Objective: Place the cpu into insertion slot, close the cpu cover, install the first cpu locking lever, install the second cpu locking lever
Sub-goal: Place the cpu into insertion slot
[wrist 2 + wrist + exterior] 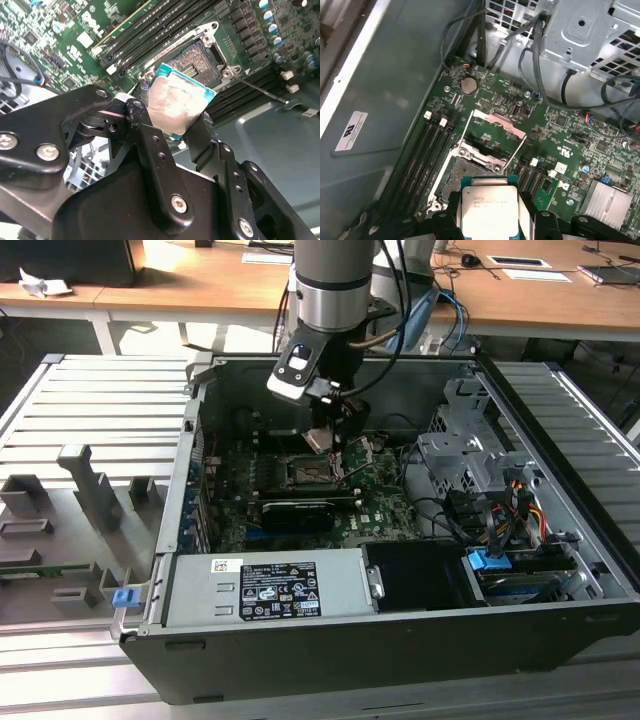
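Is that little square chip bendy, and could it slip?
The cpu is probably stiff: it looks flat in the gripper, without sagging. It's likely light, being thin and small. Its smooth metal face could be slippery, and held only at two edges above the insertion slot, it might tilt if bumped.

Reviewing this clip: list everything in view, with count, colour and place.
computer case: one, dark grey, open, centre of exterior view
motherboard: one, green, inside the case
power supply: one, grey, in the case
insertion slot: one, dark, silver-rimmed, on the motherboard
cpu cover: one, silver, raised open at the slot's edge
coin battery: one, silver, on the motherboard
cpu: one, silvery, held over the slot
hand: one, black, shut on the cpu
arm: one, grey, above the case
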`<action>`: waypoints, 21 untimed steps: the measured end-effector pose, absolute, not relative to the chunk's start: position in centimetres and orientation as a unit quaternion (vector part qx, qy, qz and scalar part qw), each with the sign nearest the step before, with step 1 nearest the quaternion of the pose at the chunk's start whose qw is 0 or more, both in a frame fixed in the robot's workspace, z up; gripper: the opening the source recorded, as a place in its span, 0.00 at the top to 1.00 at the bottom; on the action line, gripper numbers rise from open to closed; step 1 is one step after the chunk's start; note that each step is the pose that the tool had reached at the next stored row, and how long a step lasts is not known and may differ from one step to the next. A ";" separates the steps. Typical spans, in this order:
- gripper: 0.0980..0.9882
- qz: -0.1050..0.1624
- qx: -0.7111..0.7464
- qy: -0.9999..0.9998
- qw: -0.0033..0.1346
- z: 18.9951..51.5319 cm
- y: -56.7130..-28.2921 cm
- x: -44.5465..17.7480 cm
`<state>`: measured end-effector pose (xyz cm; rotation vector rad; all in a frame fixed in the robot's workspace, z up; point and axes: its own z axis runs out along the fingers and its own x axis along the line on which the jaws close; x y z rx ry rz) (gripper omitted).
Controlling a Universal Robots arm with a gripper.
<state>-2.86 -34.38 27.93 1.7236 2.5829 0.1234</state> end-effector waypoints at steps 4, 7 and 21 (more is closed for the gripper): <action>0.51 0.039 0.588 0.808 0.019 27.5 -34.4 -2.9; 0.51 0.038 0.614 0.788 0.020 27.2 -34.4 -2.9; 0.51 0.037 0.664 0.746 0.022 26.3 -34.4 -3.0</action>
